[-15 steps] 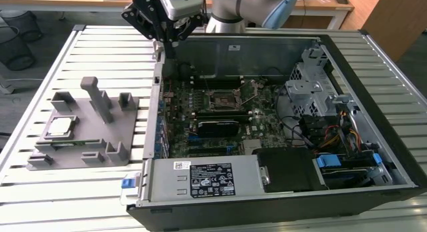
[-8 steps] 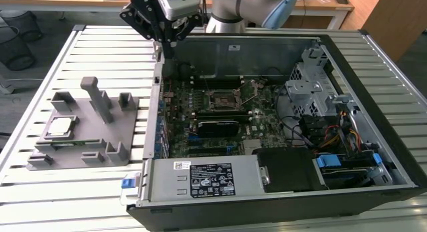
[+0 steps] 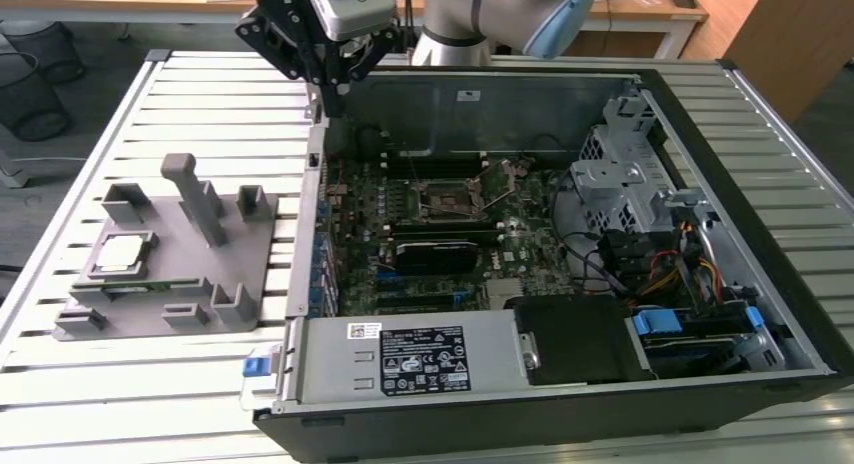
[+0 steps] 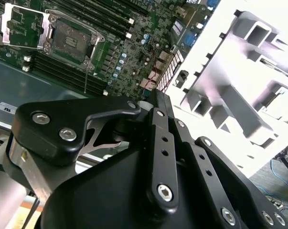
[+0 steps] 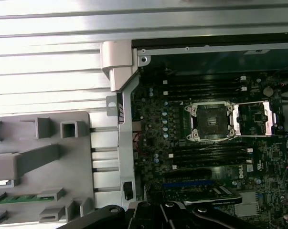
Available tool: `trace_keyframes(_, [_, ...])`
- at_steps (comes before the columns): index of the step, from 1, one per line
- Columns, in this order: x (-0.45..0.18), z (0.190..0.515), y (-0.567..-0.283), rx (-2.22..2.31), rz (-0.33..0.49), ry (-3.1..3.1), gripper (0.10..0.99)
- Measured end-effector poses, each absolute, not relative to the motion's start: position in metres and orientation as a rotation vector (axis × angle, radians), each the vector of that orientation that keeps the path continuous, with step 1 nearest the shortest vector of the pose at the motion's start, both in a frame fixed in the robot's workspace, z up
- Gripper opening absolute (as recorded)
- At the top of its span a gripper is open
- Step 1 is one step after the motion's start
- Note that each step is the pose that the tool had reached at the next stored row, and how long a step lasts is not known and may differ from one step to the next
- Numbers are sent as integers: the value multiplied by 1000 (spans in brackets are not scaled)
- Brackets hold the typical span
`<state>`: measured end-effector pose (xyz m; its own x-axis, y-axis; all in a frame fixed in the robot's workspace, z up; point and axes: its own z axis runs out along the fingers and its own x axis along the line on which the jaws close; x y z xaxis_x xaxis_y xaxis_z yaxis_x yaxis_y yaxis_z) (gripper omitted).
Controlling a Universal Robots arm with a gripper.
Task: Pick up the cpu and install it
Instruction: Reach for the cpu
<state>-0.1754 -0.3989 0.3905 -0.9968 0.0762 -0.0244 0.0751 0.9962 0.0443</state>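
Note:
The cpu (image 3: 123,252), a small square chip with a silver top, lies flat in a recess of the grey fixture tray (image 3: 200,289) at the exterior view's left. My gripper (image 3: 334,84) hangs shut and empty above the back left corner of the open computer case, well away from the cpu. The black motherboard socket (image 3: 447,199) sits mid-board with its metal frame swung open. In both wrist views the socket (image 4: 69,40) (image 5: 211,121) and the tray (image 4: 239,95) (image 5: 43,191) lie below the gripper (image 4: 151,98) (image 5: 153,206).
The black computer case (image 3: 747,104) lies open on a slatted metal table (image 3: 174,84). Inside are a power supply (image 3: 414,359), a drive cage (image 3: 621,174) and bundled cables (image 3: 667,274). Upright grey posts (image 3: 194,199) rise from the tray. A green memory stick (image 5: 19,198) rests in a tray slot.

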Motion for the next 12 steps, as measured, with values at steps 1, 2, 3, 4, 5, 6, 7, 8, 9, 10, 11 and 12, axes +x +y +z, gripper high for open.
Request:
trace_keyframes(1, [-176, 391, -399, 118, 68, 3112, 106])
trace_keyframes(2, [-176, 390, -399, 118, 68, 3112, 106])
trace_keyframes(3, [-177, 390, -399, 118, 68, 3112, 106])
trace_keyframes(4, [-177, 390, -399, 118, 68, 3113, 106])
trace_keyframes(5, [-177, 390, -399, 118, 68, 3112, 106])
trace_keyframes(6, [-178, 390, -399, 118, 68, 3113, 106])
trace_keyframes(7, [-178, 390, -399, 118, 68, 3112, 106])
trace_keyframes(8, [-179, 390, -399, 118, 68, 3113, 106])
trace_keyframes(9, [-179, 390, -399, 118, 68, 3113, 106])
trace_keyframes(10, [-179, 390, -399, 118, 68, 3113, 106])
trace_keyframes(11, [-180, 390, -399, 118, 68, 3113, 106])
trace_keyframes(12, [-180, 390, -399, 118, 68, 3112, 106])
